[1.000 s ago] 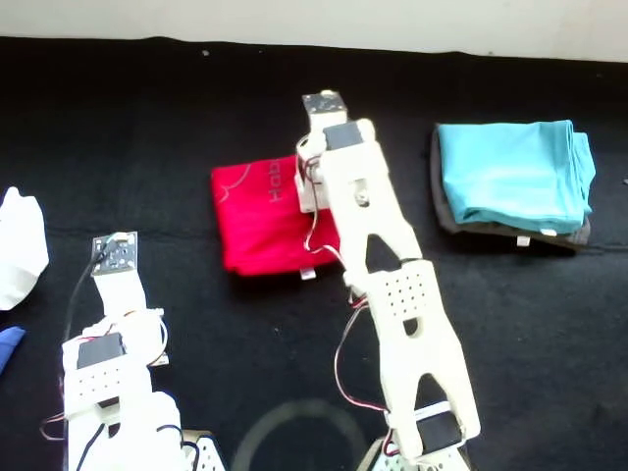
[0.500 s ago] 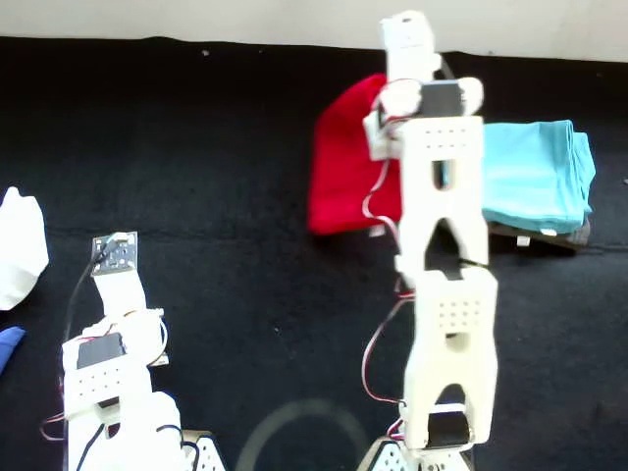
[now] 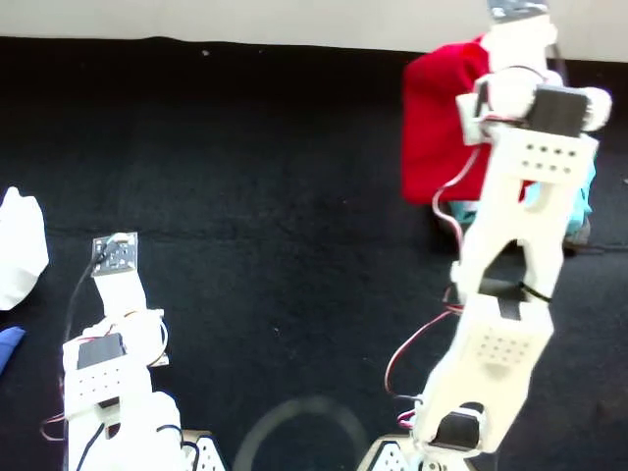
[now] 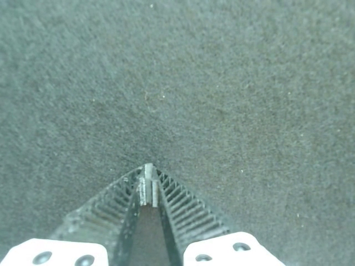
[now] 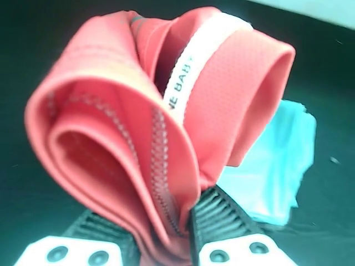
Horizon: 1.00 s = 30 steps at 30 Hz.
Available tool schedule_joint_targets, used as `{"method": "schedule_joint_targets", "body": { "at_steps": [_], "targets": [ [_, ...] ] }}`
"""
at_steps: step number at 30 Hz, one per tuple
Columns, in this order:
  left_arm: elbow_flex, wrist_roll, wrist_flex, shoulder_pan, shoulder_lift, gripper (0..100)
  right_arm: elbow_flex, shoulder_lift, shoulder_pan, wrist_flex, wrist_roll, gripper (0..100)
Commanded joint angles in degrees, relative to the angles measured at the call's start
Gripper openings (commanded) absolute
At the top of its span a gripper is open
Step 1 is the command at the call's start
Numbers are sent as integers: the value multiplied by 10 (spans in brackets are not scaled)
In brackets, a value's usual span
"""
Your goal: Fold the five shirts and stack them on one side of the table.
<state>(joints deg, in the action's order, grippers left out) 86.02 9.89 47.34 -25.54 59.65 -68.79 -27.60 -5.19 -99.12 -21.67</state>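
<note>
Red shirt (image 3: pixel 437 128) is hanging bunched in right tool (image 5: pixel 186 221), jaws clamping its fold, held above teal shirt (image 5: pixel 272 172) for stacking. Left tool (image 4: pixel 147 185) is idling closed, empty, parked low over bench (image 3: pixel 245 147).

- The high view looks steeply down over the black table (image 3: pixel 245 147), with the arms' bases at its lower edge and the far table edge along the top.
- The left wrist view points along the left gripper (image 4: pixel 147 182) at the table cloth, close above it.
- The right wrist view looks along the right gripper (image 5: pixel 172 221), very near the red shirt (image 5: pixel 111 122), with the turquoise shirt (image 5: pixel 272 166) beyond.
- The high and right wrist views share both shirts.
</note>
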Motion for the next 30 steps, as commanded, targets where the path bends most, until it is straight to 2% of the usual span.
{"method": "schedule_joint_targets", "body": {
  "at_steps": [1, 8, 14, 20, 26, 28, 30],
  "targets": [
    [-2, 3, -7, -2, 9, 10, 0, 39, -39, 12, -33, 6],
    [-1, 3, -7, -2, 9, 10, 0, -76, -100, 58, -100, 6],
    [-1, 3, -7, -2, 9, 10, -5, -193, -125, 140, -141, 6],
    [-1, 2, -7, -2, 9, 10, -5, -239, -131, 233, -150, 6],
    [-1, 2, -7, -2, 9, 10, 0, -245, -131, 277, -151, 7],
    [-1, 2, -7, -2, 9, 10, 0, -247, -132, 280, -151, 39],
    [-1, 2, -7, -2, 9, 10, -2, -254, -136, 278, -150, 125]
  ]
}}
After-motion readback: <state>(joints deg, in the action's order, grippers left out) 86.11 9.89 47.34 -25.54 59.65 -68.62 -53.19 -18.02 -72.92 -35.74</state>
